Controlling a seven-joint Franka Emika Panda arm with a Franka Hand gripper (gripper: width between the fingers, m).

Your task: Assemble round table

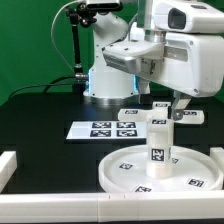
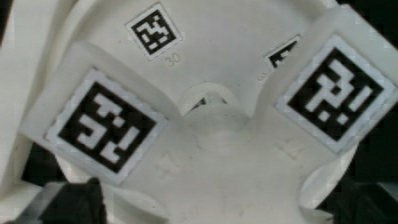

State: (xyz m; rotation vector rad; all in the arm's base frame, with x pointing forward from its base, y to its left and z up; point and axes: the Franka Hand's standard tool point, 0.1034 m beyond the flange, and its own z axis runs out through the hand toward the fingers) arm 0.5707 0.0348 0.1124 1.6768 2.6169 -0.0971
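The large rimmed round disc (image 1: 115,172) lies flat at the front of the table. The short thick cylinder leg (image 1: 159,150) stands upright on its middle, tag facing front. The cross-shaped foot (image 1: 158,120) sits across the top of the leg, its arms reaching out to both sides. My gripper (image 1: 178,103) hangs directly over the foot on the exterior view's right, jaws open, with nothing lifted. In the wrist view the foot (image 2: 205,130) fills the picture from very close. Two of its tags (image 2: 103,115) show there. My fingertips are hardly visible.
The marker board (image 1: 105,129) lies flat behind the disc. A white bar (image 1: 8,165) edges the workspace on the exterior view's left, and another (image 1: 60,205) runs along the front. The arm's base (image 1: 105,80) stands at the back.
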